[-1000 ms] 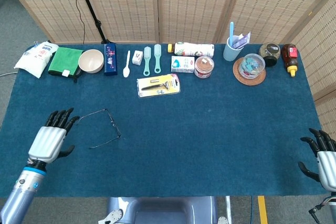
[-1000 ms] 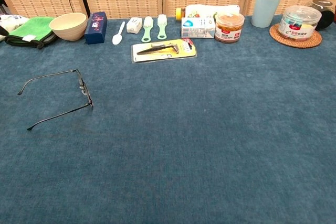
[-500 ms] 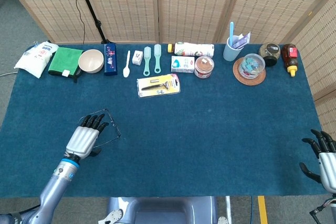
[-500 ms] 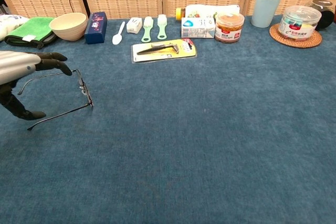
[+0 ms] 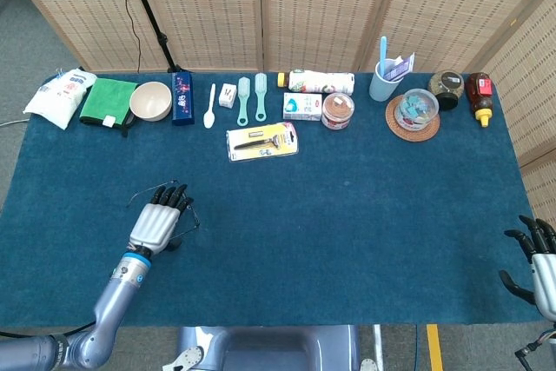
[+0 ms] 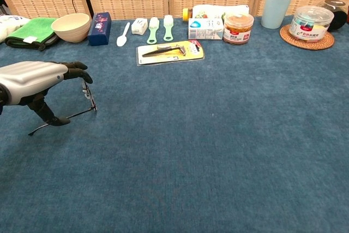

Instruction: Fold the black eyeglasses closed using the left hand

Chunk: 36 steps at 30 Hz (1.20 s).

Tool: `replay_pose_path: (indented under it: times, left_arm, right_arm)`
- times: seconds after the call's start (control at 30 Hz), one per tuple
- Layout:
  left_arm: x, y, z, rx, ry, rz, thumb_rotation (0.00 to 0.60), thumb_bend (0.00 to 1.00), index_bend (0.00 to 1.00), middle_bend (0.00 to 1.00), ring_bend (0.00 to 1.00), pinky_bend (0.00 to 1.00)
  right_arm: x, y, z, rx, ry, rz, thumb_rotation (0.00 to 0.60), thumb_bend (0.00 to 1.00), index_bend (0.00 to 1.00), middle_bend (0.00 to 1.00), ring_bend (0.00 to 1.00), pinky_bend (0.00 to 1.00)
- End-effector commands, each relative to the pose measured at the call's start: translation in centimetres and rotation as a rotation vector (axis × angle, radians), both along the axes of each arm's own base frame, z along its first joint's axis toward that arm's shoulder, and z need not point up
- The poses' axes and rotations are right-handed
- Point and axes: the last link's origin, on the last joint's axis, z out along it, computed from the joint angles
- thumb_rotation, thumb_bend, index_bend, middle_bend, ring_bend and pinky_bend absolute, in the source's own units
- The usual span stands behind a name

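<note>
The black eyeglasses (image 6: 88, 95) lie open on the blue cloth at the left, thin wire frame with both temples pointing left. My left hand (image 6: 34, 79) hovers directly over them, palm down, fingers stretched toward the lens front and thumb (image 6: 48, 116) reaching down beside the near temple. Whether the thumb touches it I cannot tell. In the head view the left hand (image 5: 160, 223) covers most of the eyeglasses (image 5: 195, 215); only the right part of the frame and the far temple's left end show. My right hand (image 5: 537, 260) hovers near the table's front right corner, fingers spread, holding nothing.
Along the back stand a green cloth (image 5: 108, 100), bowl (image 5: 150, 100), blue box (image 5: 182, 97), white spoon (image 5: 209, 106), two brushes (image 5: 252, 98), a packaged razor (image 5: 261, 141), jars and a cup (image 5: 381, 82). The table's front edge (image 5: 261, 323) is close behind the left hand.
My left hand moved right and forward from beside the glasses to over them, the thumb now down by the near temple. The glasses have not shifted. The right hand stayed put.
</note>
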Motion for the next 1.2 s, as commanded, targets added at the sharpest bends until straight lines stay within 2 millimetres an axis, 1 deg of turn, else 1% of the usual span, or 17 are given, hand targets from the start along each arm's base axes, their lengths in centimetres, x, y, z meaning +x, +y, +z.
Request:
replay_pose_path:
  times: [0.03, 0.43, 0.87, 1.03, 1.2]
  left_arm:
    - [0.1, 0.4, -0.4, -0.005, 0.002, 0.0, 0.6, 0.22, 0.18, 0.0, 0.0, 0.0]
    - [-0.2, 0.9, -0.7, 0.006, 0.02, 0.007, 0.6, 0.22, 0.24, 0.0, 0.0, 0.0]
    - [-0.5, 1.7, -1.0, 0.01, 0.034, 0.013, 0.6, 0.22, 0.25, 0.0, 0.0, 0.0]
    - [-0.6, 2.1, -1.1, 0.016, 0.031, 0.023, 0.6, 0.24, 0.32, 0.0, 0.0, 0.0]
    - [-0.7, 2.1, -1.1, 0.02, 0.035, 0.021, 0.6, 0.28, 0.39, 0.0, 0.0, 0.0]
  right_arm:
    - [0.0, 0.0, 0.0, 0.001, 0.001, -0.005, 0.6, 0.27, 0.28, 0.14, 0.11, 0.21]
    - [-0.1, 0.1, 0.1, -0.005, 0.004, -0.016, 0.6, 0.27, 0.28, 0.14, 0.11, 0.22]
    - [0.1, 0.3, 0.3, -0.012, 0.01, -0.027, 0.6, 0.27, 0.27, 0.14, 0.11, 0.23]
    - [0.2, 0.5, 0.3, -0.014, 0.015, -0.036, 0.6, 0.27, 0.27, 0.14, 0.11, 0.24]
    - [0.2, 0.5, 0.4, -0.016, 0.016, -0.041, 0.6, 0.27, 0.27, 0.14, 0.11, 0.24]
